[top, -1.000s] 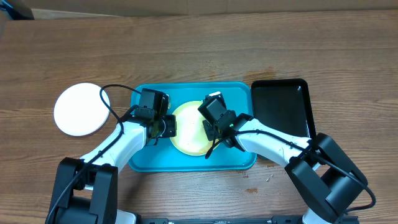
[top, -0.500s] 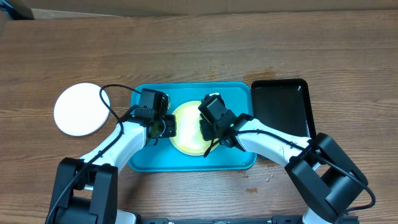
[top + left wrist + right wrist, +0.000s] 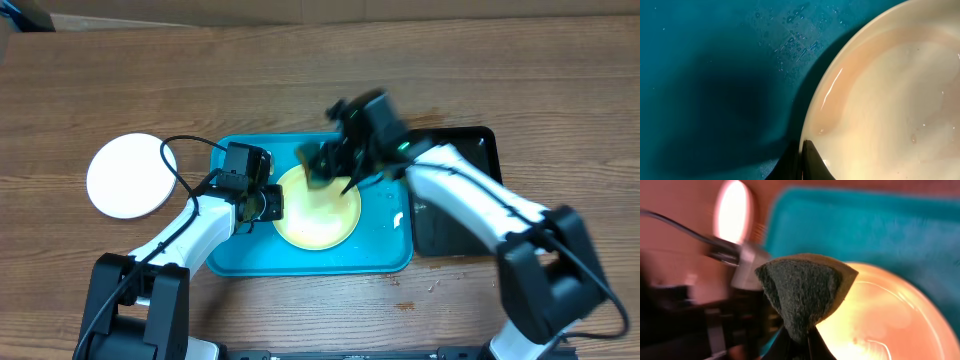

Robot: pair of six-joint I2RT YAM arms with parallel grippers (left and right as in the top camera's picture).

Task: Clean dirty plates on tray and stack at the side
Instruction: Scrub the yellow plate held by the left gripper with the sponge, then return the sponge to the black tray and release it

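Plate [image 3: 318, 212] on cyan tray [image 3: 385, 252], sponge [image 3: 805, 291] above, black tray [image 3: 462, 152] alongside

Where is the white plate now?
In the overhead view, the white plate lies on the table, left of the blue tray and apart from it.

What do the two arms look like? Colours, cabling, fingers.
They match: white tube links on the left arm and right arm, with black joint housings and bulky black base blocks. A thin black cable loops loose near the left arm's wrist. The fingers are black and narrow, tapering to thin tips. The right arm is motion-blurred, and no markings are readable.
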